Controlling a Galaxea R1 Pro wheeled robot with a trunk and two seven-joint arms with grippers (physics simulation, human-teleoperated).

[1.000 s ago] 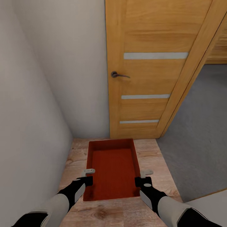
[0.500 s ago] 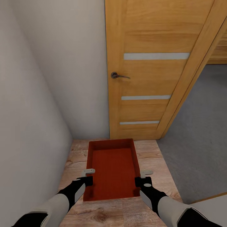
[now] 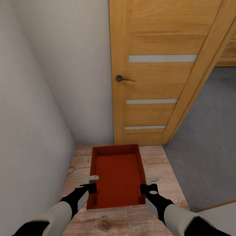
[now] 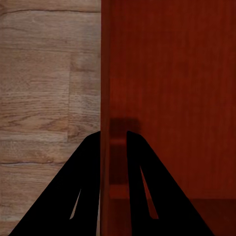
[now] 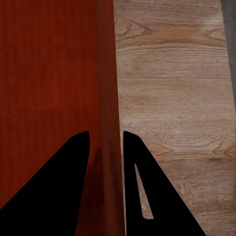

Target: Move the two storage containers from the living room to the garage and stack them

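One orange-red storage container (image 3: 116,175) hangs level in front of me over the light wood-plank floor (image 3: 164,160). My left gripper (image 3: 91,187) is shut on its left wall and my right gripper (image 3: 144,188) on its right wall. In the left wrist view the fingers straddle the ribbed wall (image 4: 105,73), gripper (image 4: 113,135) closed on it, with the bin's inside (image 4: 172,88) beside it. The right wrist view shows its gripper (image 5: 105,133) pinching the other wall (image 5: 105,69). The second container is out of view.
An open honey-coloured door (image 3: 154,72) with a metal handle (image 3: 124,78) stands straight ahead. To its right lies dark grey concrete floor (image 3: 203,137), with wood planks (image 3: 229,52) far behind. A white wall (image 3: 32,114) runs close along my left.
The whole view has shifted very slightly, so the camera moved a little. The container and both grippers keep the same pose.
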